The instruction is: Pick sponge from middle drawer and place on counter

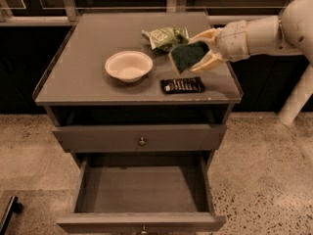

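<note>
My gripper [196, 54] reaches in from the right over the counter [83, 43] and is shut on the sponge [187, 56]. The sponge is tilted with its dark green face toward the camera and hangs just above the counter's right part, between the green snack bag and the black wrapper. I cannot tell whether its lower edge touches the counter. The middle drawer [142, 190] stands pulled open below, and its tray holds nothing that shows.
A white bowl [129, 65] sits mid-counter. A light green snack bag [165, 36] lies behind the sponge and a flat black wrapper [182, 85] lies near the front edge. A closed drawer [142, 138] sits above the open one. The floor is speckled.
</note>
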`<state>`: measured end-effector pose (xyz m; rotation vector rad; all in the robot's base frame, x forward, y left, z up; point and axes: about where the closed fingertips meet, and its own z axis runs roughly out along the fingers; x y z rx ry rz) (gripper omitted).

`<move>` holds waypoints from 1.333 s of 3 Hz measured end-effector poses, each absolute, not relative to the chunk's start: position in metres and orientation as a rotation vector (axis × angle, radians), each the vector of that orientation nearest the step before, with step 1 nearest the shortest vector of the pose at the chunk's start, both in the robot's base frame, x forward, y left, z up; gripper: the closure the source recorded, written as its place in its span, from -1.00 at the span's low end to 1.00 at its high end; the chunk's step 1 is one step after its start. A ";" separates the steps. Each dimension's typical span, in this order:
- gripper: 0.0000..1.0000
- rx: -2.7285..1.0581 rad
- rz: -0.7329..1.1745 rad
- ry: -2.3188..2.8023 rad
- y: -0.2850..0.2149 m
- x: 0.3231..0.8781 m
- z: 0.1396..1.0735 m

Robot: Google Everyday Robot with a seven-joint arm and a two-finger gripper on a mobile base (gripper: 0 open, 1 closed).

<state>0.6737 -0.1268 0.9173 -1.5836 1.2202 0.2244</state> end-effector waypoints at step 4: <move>0.18 -1.284 0.093 1.538 -0.194 0.777 0.876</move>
